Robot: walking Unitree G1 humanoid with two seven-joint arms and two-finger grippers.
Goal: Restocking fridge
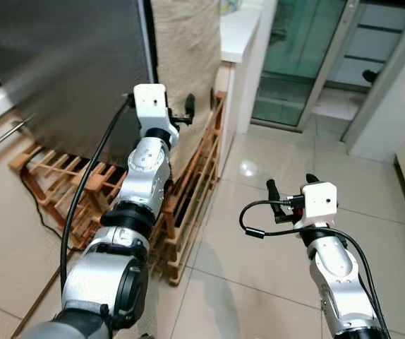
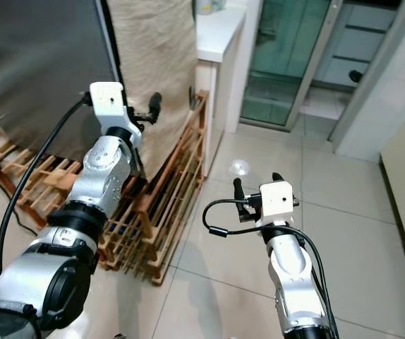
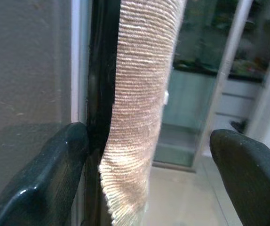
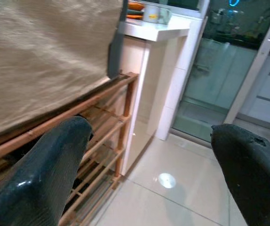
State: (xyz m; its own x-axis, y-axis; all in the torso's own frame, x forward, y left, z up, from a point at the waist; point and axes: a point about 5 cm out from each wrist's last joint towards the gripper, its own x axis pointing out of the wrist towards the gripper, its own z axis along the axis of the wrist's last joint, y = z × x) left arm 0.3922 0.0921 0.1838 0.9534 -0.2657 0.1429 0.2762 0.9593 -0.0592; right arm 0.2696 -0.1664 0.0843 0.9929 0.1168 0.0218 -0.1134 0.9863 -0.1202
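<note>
The fridge stands as a dark grey slab on a low wooden slatted rack, and everything else is placed from it. A beige woven cloth hangs down its front, beside the black edge strip of the door. The left gripper is raised to that edge, with its fingers spread wide; in the left wrist view one black finger lies close against the grey side wall, the other finger sits well out beyond the cloth, and the fringe of the cloth hangs between them. Nothing is held between the fingers. The right gripper hovers well away from the fridge, out over the pale tiled floor, with its fingers also wide apart and holding nothing; its wrist view looks past both fingers toward the cloth and the end of the rack. Beyond the cloth-covered front of the fridge, a white counter stands just beside the rack. Farther from the fridge, past the counter, is a glass sliding door with a pale metal frame. A black cable runs along the left arm in front of the fridge's side wall.
</note>
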